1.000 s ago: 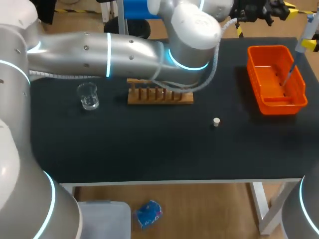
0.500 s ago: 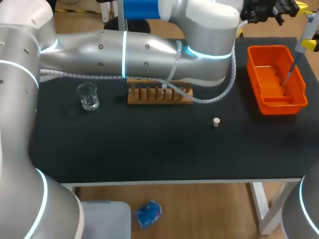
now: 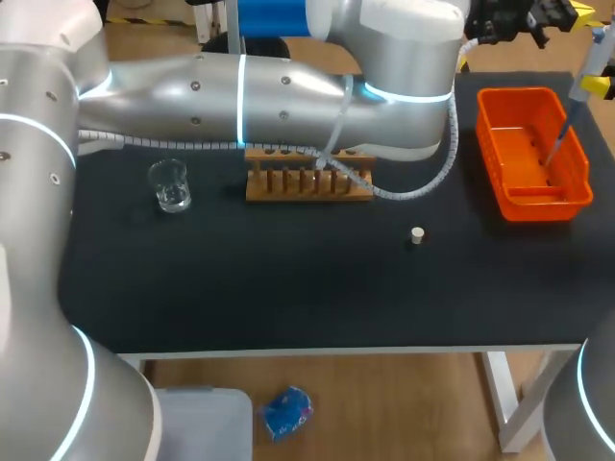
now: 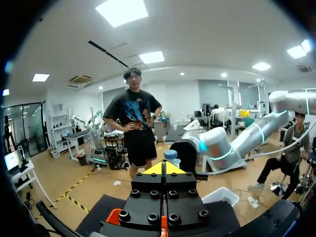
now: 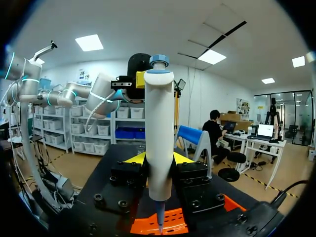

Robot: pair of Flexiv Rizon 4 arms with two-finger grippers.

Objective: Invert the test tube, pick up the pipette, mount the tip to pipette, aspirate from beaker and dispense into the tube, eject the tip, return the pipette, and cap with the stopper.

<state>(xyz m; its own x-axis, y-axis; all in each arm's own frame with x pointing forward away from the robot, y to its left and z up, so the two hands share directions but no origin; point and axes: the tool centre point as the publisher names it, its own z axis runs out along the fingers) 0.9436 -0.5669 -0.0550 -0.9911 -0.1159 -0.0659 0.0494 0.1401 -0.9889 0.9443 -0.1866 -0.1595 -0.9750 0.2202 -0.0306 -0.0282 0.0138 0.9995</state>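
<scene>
The left arm [image 3: 288,86] sprawled over the rack [image 3: 307,182], left gripper [image 4: 164,168] pinched together. Right gripper [image 5: 158,159] clamped the pipette [image 5: 159,123] above the bin [image 3: 544,205]; beaker [image 3: 170,185] and stopper [image 3: 416,234] sat well apart.

A black-topped table [image 3: 288,298] on white legs [image 3: 510,403] stands over a wood-tone floor [image 3: 394,408], under bright ceiling panels [image 4: 122,11].

Bright, even light from ceiling panels [image 5: 89,43] above my right gripper [image 5: 159,159]; soft glare streaks my left arm [image 3: 240,86], and faint shadows lie on the table [image 3: 288,279] under it.
</scene>
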